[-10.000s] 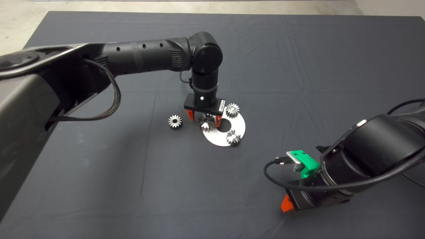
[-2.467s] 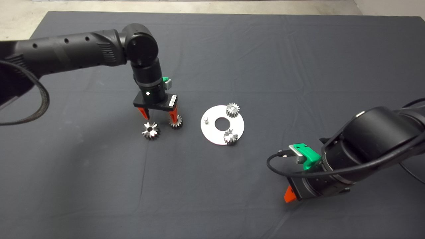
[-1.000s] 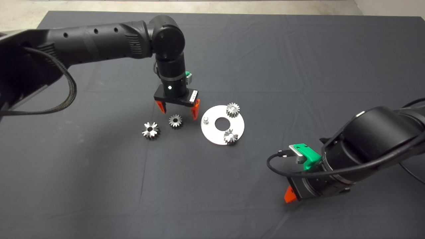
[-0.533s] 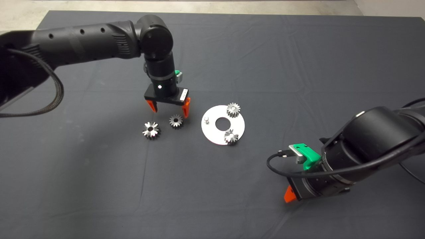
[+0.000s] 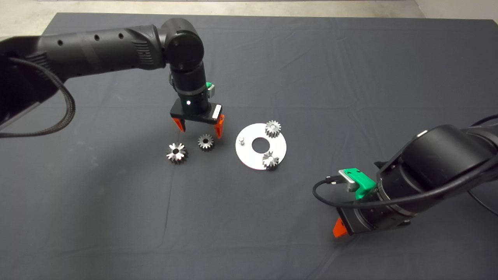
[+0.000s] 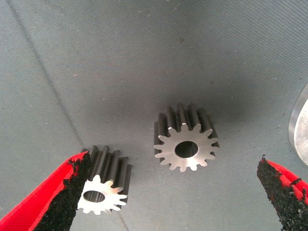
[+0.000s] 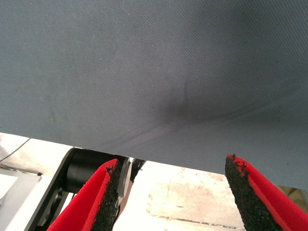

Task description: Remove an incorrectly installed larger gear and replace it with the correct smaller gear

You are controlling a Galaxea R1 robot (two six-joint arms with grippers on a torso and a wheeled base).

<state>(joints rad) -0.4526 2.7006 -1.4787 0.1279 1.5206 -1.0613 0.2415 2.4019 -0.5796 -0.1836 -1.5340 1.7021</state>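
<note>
Your left tool [image 5: 198, 128] hung with its fingers spread apart just above the smaller gear [image 5: 206, 142], left of centre in the head view, gripping nothing. The larger gear [image 5: 177, 152] lay flat on the worktop [image 5: 350, 77] just to the left of it, off the round silver plate [image 5: 274, 149]. On that plate two small gears sat on their posts and one bare pin [image 5: 241, 139] stood at the left edge, near the loose gear.

In the left wrist view the smaller gear [image 6: 186, 142] sat between the pads, closer to the right one, while the larger gear [image 6: 106, 185] was partly hidden behind one pad [image 6: 62, 202]. That crowding looked like your main risk: a straight descent could land that finger on the wrong gear, tipping it or nudging both. An off-centre squeeze on the toothed rim might also tilt the gear.

Your right tool [image 5: 339, 230], fingers apart in its wrist view, waited at the lower right.
</note>
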